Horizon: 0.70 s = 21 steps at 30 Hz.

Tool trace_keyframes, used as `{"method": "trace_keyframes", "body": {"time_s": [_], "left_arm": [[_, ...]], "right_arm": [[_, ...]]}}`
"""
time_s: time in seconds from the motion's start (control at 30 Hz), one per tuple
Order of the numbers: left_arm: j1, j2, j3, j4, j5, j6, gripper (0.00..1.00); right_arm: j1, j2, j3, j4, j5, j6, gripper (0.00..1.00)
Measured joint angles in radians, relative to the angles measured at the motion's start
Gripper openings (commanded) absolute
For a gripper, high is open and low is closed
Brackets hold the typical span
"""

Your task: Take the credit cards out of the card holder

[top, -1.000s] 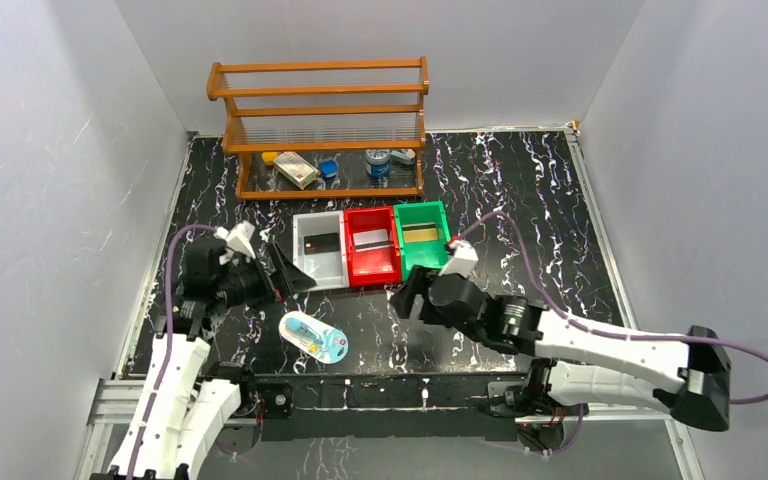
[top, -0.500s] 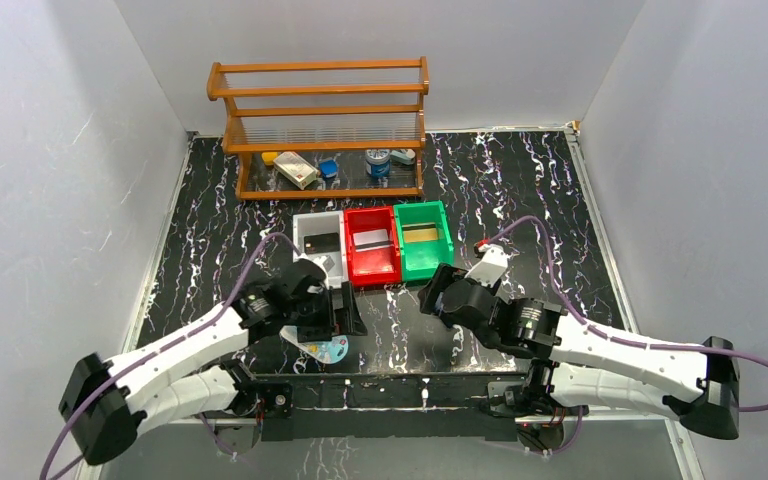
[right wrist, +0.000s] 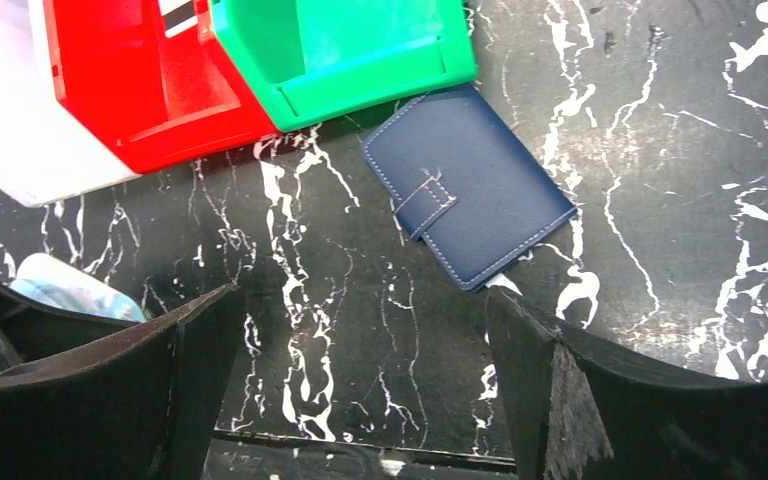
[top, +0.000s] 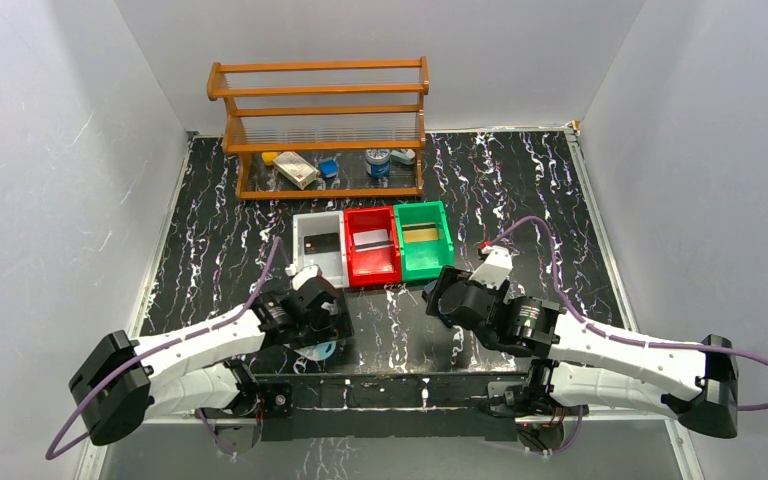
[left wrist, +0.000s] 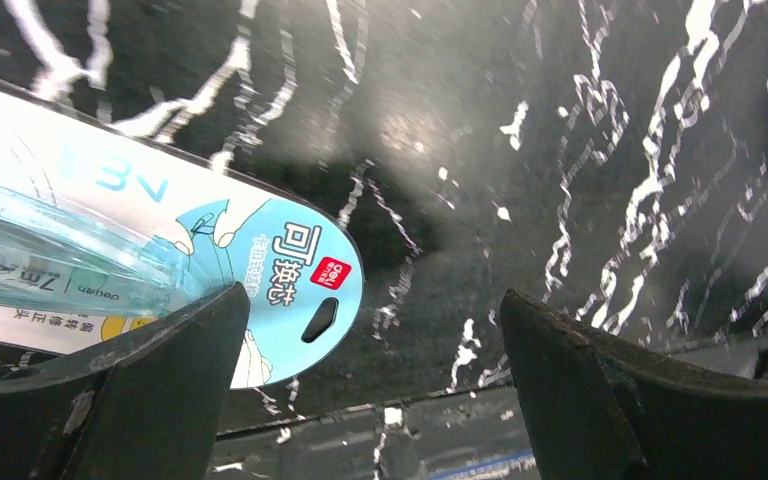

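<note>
The card holder (right wrist: 470,185) is lying flat and closed on the tabletop (right wrist: 680,330) in your right wrist view, its strap fastened across the front and its far corner just beside the near wall of the green bin (right wrist: 350,50). Your right pincer (right wrist: 360,295) is hanging above it with the fingers spread wide and nothing between them. That open stance is leaving room to come down over the wallet, though it is sitting off toward the right finger rather than centred. The red bin (right wrist: 150,90) and the white bin (right wrist: 10,150) are running off to the left.

In your left wrist view, the left pincer (left wrist: 370,300) is equally wide open and empty, hovering low over bare tabletop. The white oval packet (left wrist: 160,260) is lying under the left finger. It is no part of this job, so I judge this arm is poorly placed to help.

From the top camera, you are reaching both arms in toward the row of bins. A flat card-like piece is showing in each bin, but I cannot tell what they are. The wallet is mostly hidden beneath your right arm here. The wooden rack (top: 320,130) is standing just behind the bins at the back, out of the way.
</note>
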Motion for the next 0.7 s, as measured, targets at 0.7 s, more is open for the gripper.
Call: {"method": "trace_keyframes", "body": {"time_s": [0.7], "left_arm": [[0.706, -0.092, -0.065, 0.052, -0.005, 0.169, 0.98]], "right_arm": [[-0.338, 0.172, -0.037, 0.039, -0.227, -0.239, 0.98]]}}
